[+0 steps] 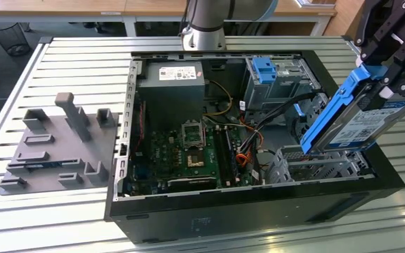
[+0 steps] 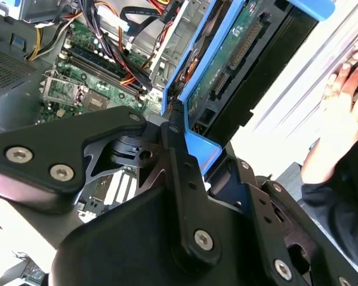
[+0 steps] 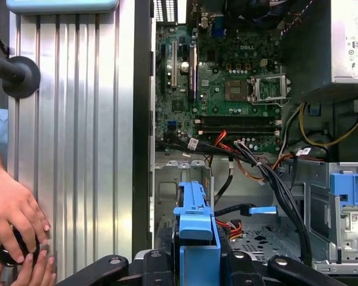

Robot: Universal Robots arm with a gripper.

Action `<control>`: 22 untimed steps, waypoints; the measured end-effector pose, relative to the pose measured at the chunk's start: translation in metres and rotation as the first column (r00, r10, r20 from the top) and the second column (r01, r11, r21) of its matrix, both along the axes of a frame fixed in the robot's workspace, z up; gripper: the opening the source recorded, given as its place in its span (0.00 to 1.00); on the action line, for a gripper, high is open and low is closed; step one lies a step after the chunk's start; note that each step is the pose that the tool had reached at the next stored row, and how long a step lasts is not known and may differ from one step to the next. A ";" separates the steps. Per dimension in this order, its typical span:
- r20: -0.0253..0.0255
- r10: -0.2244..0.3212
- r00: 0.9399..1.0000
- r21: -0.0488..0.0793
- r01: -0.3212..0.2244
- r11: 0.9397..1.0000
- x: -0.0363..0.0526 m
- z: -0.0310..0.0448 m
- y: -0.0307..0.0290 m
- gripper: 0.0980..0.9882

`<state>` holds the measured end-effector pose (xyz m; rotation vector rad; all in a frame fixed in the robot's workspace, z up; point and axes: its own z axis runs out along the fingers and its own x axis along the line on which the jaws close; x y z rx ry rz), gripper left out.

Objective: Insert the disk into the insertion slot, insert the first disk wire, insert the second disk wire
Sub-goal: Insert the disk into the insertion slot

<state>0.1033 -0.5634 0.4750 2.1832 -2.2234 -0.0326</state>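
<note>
**Clearances.** The end effector [image 1: 382,79] is clamped on the upper end of the disk [image 1: 357,116], which hangs steeply tilted. The disk's lower edge sits just above the insertion slot [image 1: 318,163] and is not seated. Beneath the end effector the slot mouth is open, and its perforated walls stand close on either side of the disk's lower corner. Beyond the slot, clear of the disk, stands the taller grey cage [image 1: 283,79] with its blue clip [image 1: 262,68].

**View differences.** The first wrist view shows a cable bundle [image 3: 274,179] running just beside the slot. It also shows one hand [image 3: 13,208] and a further hand [image 3: 33,271] just beside it on the bench [image 3: 77,119], outside the case wall [image 3: 142,119]. The second wrist view shows the disk's green circuit-board face and connector row, plus a dark sleeve [image 2: 340,202].

**Count.** One disk, one slot, one taller cage, one clip, two hands.
</note>
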 end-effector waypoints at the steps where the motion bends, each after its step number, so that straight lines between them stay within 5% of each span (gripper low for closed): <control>1: 0.000 0.000 1.000 0.000 0.000 1.000 0.0000 -0.0004 0.0000 0.30; 22: 0.003 -0.001 1.000 0.000 0.001 1.000 -0.0036 -0.0081 0.0000 0.30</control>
